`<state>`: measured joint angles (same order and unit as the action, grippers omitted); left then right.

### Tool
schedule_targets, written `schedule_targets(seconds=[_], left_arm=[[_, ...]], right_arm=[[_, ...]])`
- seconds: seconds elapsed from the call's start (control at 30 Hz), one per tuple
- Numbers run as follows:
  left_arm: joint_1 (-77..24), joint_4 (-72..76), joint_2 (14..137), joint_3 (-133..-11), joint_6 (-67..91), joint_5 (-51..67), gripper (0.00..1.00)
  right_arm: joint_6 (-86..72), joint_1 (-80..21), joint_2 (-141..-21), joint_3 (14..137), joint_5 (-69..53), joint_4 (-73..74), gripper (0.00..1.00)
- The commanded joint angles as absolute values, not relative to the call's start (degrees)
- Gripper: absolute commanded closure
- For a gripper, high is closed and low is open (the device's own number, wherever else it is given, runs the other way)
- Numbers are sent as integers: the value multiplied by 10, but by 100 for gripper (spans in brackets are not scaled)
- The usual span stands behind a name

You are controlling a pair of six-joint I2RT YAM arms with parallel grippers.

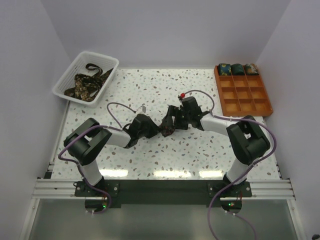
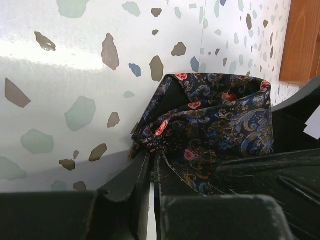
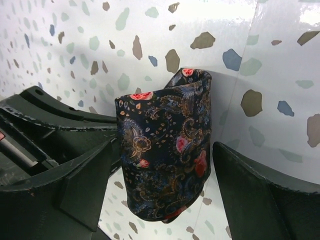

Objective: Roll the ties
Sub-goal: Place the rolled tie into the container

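At the far left of the speckled surface [image 1: 150,85] a white mesh basket [image 1: 107,67] stood, and loose ties [image 1: 86,84] lay heaped inside it, dark with small printed patterns. The left arm reached in towards the middle, where the left pincer [image 1: 152,128] met a partly rolled tie [image 1: 166,129] near the centre of the surface. From the left wrist, the left pincer [image 2: 151,159] was clenched on a lower corner of that tie [image 2: 215,125]; its two fingers [image 2: 131,186] stood almost together with the dark paisley cloth nipped between them. The rest of the fabric bunched up beyond the tips, showing red flowers and blue and gold scrolls.

The right pincer [image 1: 175,120] came at the same tie from the other side, so the two pincers faced each other closely. From the right wrist, the tie [image 3: 165,150] stood as a thick folded bundle between the spread fingers [image 3: 90,175] of the right pincer [image 3: 164,147]. One finger lay against the cloth and the other sat just beside it; whether they pressed it could not be told.

At the far right an orange gridded tray [image 1: 243,106] rested, and three rolled ties [image 1: 237,69] filled its farthest row of compartments, one to each. A corner of that tray [image 2: 302,40] showed in the left wrist view.
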<state>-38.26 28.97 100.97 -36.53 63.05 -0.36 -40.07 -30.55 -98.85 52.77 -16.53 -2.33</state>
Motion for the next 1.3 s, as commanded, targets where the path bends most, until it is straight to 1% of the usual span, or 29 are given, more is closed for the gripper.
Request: schedule_targets(seconds=[0.0, 0.07, 0.23, 0.37, 0.53, 0.57, 0.63, 0.73, 0.77, 0.83, 0.87, 0.9, 0.93, 0.97, 1.0, 1.03, 1.07, 1.1, 1.13, 1.2, 1.23, 1.27], left_arm=[[-376, 192, 1025, -338, 602, -25, 100], [-376, 188, 1022, -342, 592, -32, 100], [-376, 189, 1021, -347, 583, -36, 100], [-377, 189, 1024, -352, 580, -38, 100], [-376, 185, 1027, -359, 576, -39, 100], [-377, 185, 1027, -361, 577, -39, 100], [-376, 183, 1027, -364, 575, -40, 100], [-376, 182, 1023, -366, 574, -41, 100], [-376, 182, 1022, -366, 574, -42, 100], [-377, 180, 1020, -367, 570, -42, 100], [-376, 179, 1019, -371, 570, -43, 100], [-376, 172, 1018, -372, 569, -43, 100], [-376, 169, 1013, -374, 569, -43, 100], [-376, 164, 1009, -374, 567, -43, 99], [-376, 161, 1003, -374, 567, -42, 95], [-376, 153, 985, -373, 566, -44, 85], [-375, 145, 974, -374, 566, -54, 79], [-372, 136, 961, -375, 564, -59, 74], [-367, 125, 930, -374, 556, -61, 63], [-347, 110, 891, -376, 544, -63, 52], [-340, 87, 848, -381, 525, -67, 41], [-332, 72, 825, -384, 513, -78, 36]], right_arm=[[-374, -302, -994, 573, -179, 34, 16], [-357, -303, -1001, 601, -173, 81, 18], [-323, -304, -1021, 638, -177, 133, 25], [-318, -307, -1036, 643, -183, 141, 28], [-303, -323, -1050, 657, -166, 158, 29], [-302, -324, -1051, 658, -163, 156, 32], [-301, -328, -1052, 655, -148, 150, 35], [-294, -332, -1055, 652, -135, 143, 46], [-292, -333, -1056, 652, -133, 143, 51], [-287, -336, -1056, 648, -123, 139, 57], [-286, -337, -1053, 646, -113, 136, 65], [-282, -337, -1050, 643, -108, 135, 68], [-280, -338, -1048, 643, -105, 137, 76], [-276, -338, -1043, 645, -92, 143, 80], [-267, -338, -1040, 649, -85, 151, 83], [-262, -338, -1035, 655, -77, 167, 88], [-255, -338, -1027, 658, -64, 177, 90], [-251, -337, -1022, 660, -53, 192, 91], [-246, -337, -1019, 670, -41, 204, 93], [-228, -337, -1008, 684, -7, 228, 94], [-222, -337, -1005, 697, -1, 253, 95], [-214, -336, -1001, 705, 15, 266, 96]])
